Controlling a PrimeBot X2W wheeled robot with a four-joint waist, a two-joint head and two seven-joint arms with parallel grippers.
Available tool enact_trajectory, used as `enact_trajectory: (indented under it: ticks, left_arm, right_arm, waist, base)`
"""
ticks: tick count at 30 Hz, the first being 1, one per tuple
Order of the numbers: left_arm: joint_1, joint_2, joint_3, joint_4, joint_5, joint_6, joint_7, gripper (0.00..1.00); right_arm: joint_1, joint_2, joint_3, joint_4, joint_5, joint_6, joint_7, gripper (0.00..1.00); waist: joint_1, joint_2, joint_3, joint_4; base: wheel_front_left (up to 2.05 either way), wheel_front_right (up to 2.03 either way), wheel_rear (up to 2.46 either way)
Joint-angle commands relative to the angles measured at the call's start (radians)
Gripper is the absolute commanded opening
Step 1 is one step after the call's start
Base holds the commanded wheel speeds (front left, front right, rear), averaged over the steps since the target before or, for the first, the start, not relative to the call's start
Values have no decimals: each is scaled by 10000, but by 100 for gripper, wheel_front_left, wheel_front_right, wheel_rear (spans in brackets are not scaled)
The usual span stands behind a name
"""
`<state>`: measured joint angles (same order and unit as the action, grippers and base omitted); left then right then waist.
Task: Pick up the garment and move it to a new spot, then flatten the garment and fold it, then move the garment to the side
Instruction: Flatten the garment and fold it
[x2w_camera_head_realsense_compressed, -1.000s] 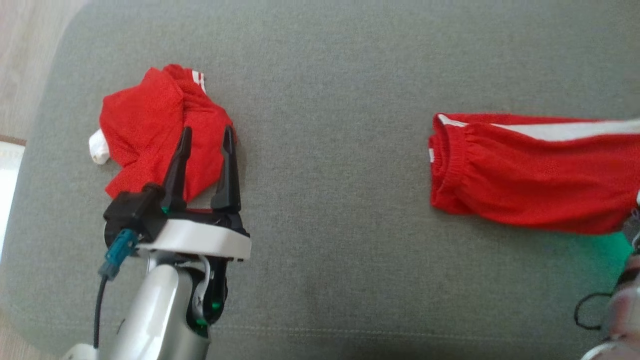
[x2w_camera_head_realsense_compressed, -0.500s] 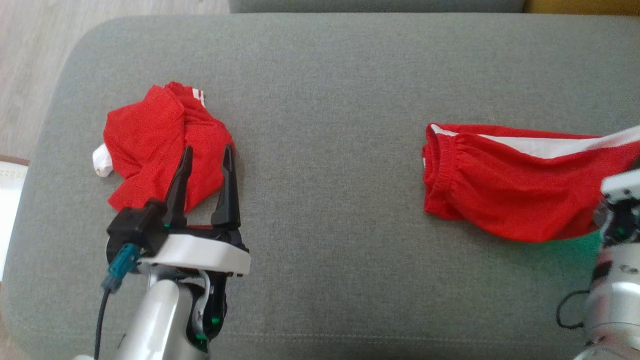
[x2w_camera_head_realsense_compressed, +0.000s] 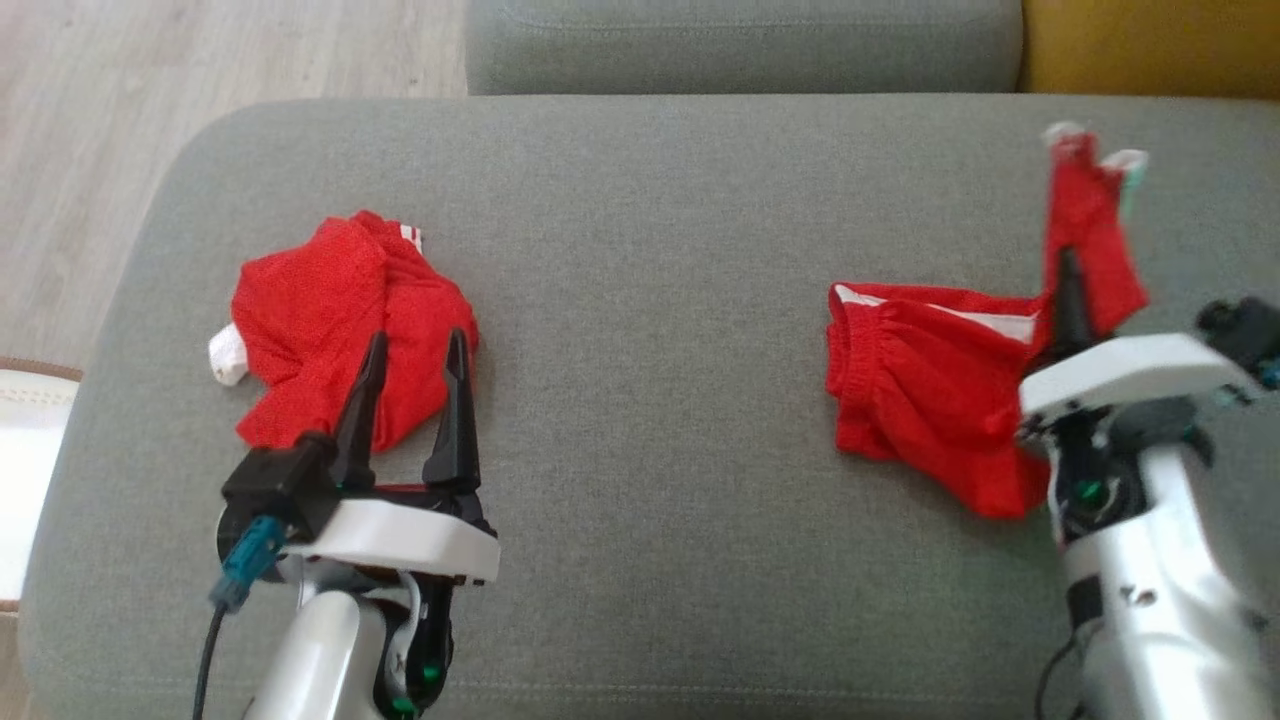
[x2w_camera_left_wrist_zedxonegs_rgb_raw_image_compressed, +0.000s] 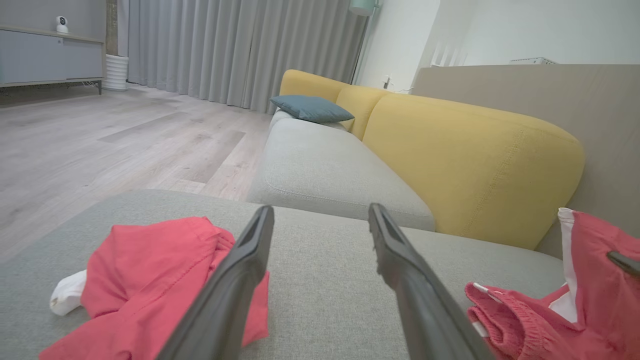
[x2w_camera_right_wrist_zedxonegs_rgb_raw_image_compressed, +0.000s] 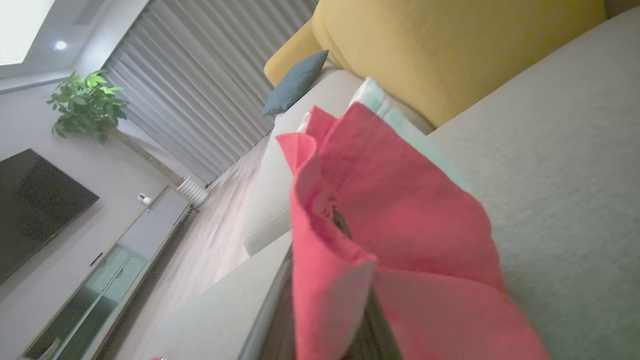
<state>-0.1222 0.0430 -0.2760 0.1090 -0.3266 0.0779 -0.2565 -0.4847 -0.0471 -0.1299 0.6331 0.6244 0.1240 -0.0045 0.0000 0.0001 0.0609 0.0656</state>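
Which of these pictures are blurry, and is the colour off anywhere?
Head view: sharp on the grey cushion, but the lifted end of the red shorts at the right claw is smeared. Left wrist view: crisp, reds washed toward pink. Right wrist view: the shorts up close look soft, glare top left.

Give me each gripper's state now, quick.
Left gripper: open, holding nothing.
Right gripper: shut on the red shorts, one end raised.
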Motion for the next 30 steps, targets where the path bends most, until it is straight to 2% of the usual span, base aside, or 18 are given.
enact_trajectory:
  ticks: [1,4,13,14,15,21,30]
  left_arm:
    - [-192,72,366,-268,42,-17,-53,100]
    - [-26,72,383,-276,20,-19,-53,100]
    - [139,72,393,-296,-8,-1,-53,100]
    - [134,72,392,-307,-11,2,-53,100]
    - [126,72,387,-321,-14,7,-53,100]
    - [20,72,353,-356,-57,47,-53,100]
    - [-191,72,269,-341,-114,77,-53,100]
  right_arm:
    - [-149,-32,620,-572,245,67,-119,0]
    - [363,-32,1479,-869,492,67,-161,0]
    - [920,-32,2672,-499,314,67,-55,0]
    - [923,-32,2810,-409,200,67,-66,20]
    - [917,-32,2957,-333,156,67,-75,100]
    - [790,-32,4075,126,408,67,-107,100]
    - [517,-32,5394,1613,970,67,-25,100]
  waist:
    - [0,-1,-106,58]
    - [0,-1,-240,161]
    - [0,-1,-265,348]
    - [0,-1,-233,358]
    - [0,-1,-194,368]
    - [0,-1,24,414]
    - [0,-1,216,493]
  base:
    - [0,0,0]
    - [0,0,0]
    - [0,0,0]
    - [0,0,0]
    - [0,0,0]
    - [0,0,0]
    - [0,0,0]
